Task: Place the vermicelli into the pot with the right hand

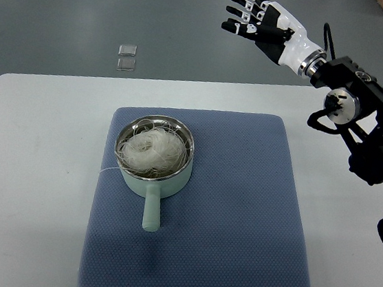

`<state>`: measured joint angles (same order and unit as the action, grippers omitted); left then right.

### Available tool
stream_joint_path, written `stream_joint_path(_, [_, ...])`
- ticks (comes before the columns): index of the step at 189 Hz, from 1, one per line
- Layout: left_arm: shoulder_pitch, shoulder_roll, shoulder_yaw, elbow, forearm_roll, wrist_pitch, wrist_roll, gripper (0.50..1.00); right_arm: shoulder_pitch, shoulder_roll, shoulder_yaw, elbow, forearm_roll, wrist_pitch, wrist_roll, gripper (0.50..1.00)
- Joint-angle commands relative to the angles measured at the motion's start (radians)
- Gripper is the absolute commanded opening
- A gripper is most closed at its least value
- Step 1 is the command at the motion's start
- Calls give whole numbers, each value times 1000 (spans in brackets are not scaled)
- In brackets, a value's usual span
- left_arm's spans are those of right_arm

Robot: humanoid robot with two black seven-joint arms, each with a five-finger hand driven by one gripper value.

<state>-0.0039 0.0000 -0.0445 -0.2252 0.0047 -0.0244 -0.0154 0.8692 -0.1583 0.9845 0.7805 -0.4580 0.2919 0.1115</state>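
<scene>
Grey floor [68, 12] surrounds a white desk [29, 166] with rounded corners; on the floor beyond the desk's far edge lie two small clear square items [126, 57], one just behind the other.

Item 1: vermicelli [151, 149], a pale, translucent nest of thin strands. It lies inside the pot, filling most of the bowl, with a few loose strands trailing over the left rim.

Item 2: pot [152, 181], mint-green outside with a shiny metal interior, upright; its short straight handle points toward the near edge of the desk.

Item 3: blue-grey quilted mat [238, 218], roughly square, spread on the desk. The pot stands on its left half, toward the far side.

Item 4: right hand [260, 23], black and white, raised at the upper right, beyond the far edge of the desk and well apart from the pot. Its fingers [242, 11] are stretched out and spread, pointing left, gripping nothing.

Item 5: black right arm [374, 123], entering from the right edge, with cables along it.
</scene>
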Motion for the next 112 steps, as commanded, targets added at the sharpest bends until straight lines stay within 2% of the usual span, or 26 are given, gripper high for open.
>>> stream_joint_path(1, [1, 0, 0, -2, 0, 0, 0, 1000, -87, 32, 85, -4, 104, -50, 17, 926])
stream_joint_path(10, [-1, 0, 0, -2, 0, 0, 0, 1000, -119, 40, 97, -12, 153, -68, 53, 926])
stream_joint_path(20, [1, 0, 0, -2, 0, 0, 0, 1000, -141, 45, 102, -20, 193, -68, 94, 928])
stream_joint_path(35, [-1, 0, 0, -3, 0, 0, 0, 1000, -179, 45, 102, -26, 271, -62, 189, 926])
stream_joint_path(45, [1, 0, 0, -3, 0, 0, 0, 1000, -200, 43, 102, -27, 321, -57, 221, 926])
stream_joint_path(112, [-1, 0, 2, -5, 1, 0, 0, 1000, -217, 59, 97, -35, 374, -30, 232, 926])
